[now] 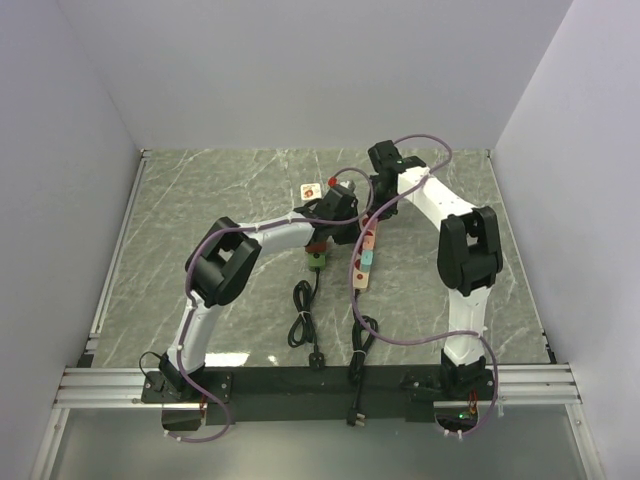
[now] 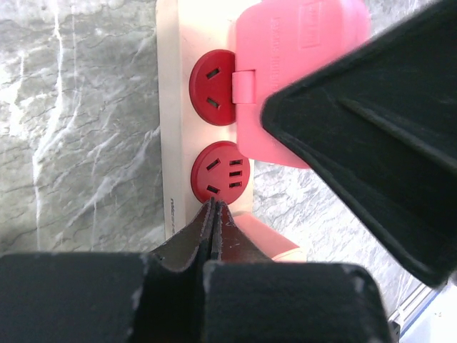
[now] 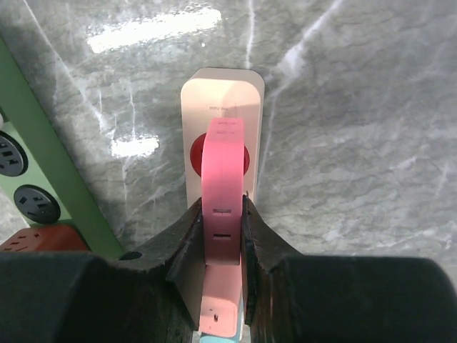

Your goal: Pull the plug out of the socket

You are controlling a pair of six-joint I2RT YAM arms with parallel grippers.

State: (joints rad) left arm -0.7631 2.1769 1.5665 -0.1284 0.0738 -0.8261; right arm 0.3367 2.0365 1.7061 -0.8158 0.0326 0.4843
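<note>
Showing the right gripper (image 3: 221, 211) clenched on a flat pink plastic plug (image 3: 221, 161), one black finger pressed against each broad face. The plug stands on edge over a round red socket (image 3: 194, 153) near one end of a cream rectangular power strip (image 3: 221, 89). Whether its pins are seated cannot be told. The left gripper (image 2: 215, 214) hovers above the same strip, its jaws pressed together with nothing between them, tips just beside an uncovered red socket (image 2: 220, 170). A green power strip (image 3: 43, 150) lies near the cream strip without touching it, both on a grey veined marble tabletop (image 3: 343, 143).
</note>
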